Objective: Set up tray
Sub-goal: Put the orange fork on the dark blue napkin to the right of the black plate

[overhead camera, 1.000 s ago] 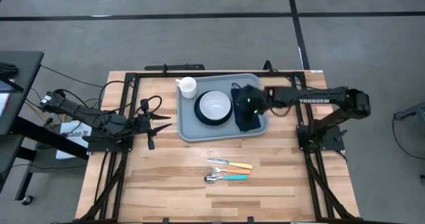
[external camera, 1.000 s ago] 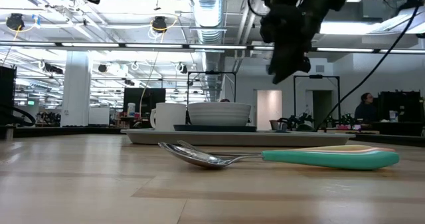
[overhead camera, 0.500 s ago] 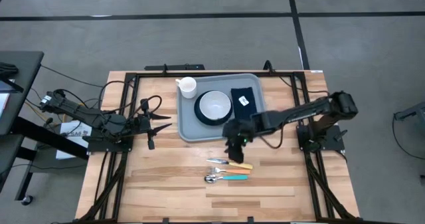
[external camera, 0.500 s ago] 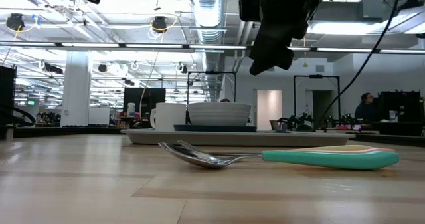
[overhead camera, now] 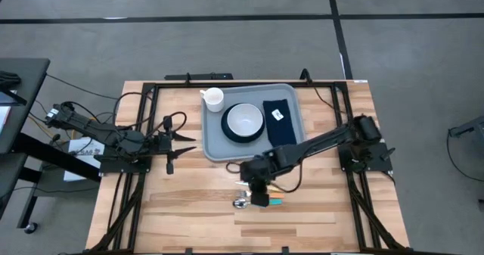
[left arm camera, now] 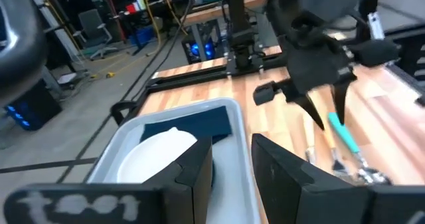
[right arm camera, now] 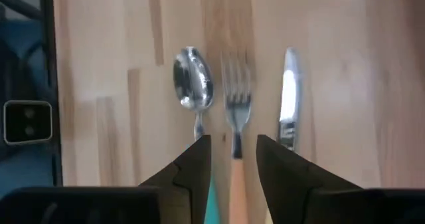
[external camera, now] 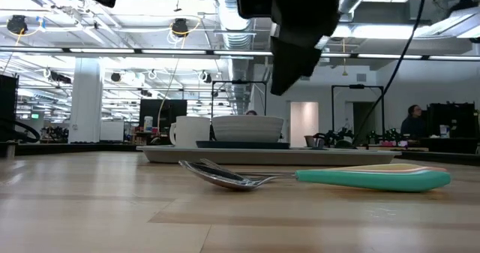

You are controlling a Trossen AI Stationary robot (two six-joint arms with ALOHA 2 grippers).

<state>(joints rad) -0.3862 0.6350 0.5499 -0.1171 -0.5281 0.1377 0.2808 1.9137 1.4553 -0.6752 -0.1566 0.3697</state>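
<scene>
The grey-blue tray [overhead camera: 215, 145] lies at the table's far middle. It carries a dark plate with a white bowl [overhead camera: 244, 121], a white cup [overhead camera: 214, 97] and a dark navy napkin [overhead camera: 280, 125]. A spoon [right arm camera: 192, 88], fork [right arm camera: 236, 84] and knife [right arm camera: 287, 91] lie side by side on the wood near the tray. My right gripper [overhead camera: 255, 191] hovers open above them. In the right wrist view its fingers [right arm camera: 192, 167] stand on either side of the fork's orange handle [right arm camera: 236, 197], clear of it. My left gripper [overhead camera: 180, 141] waits open, left of the tray.
The spoon's teal handle [external camera: 375, 179] lies close to the low camera, with the tray [external camera: 262, 155] behind it. Black frame rails [overhead camera: 151, 88] run along the table's left, right and far sides. Bare wood [overhead camera: 181, 209] lies toward the near edge.
My right gripper has swung from above the napkin on the tray toward the near edge and left, ending over the cutlery. The napkin stays flat on the tray's right part. The left arm has kept still.
</scene>
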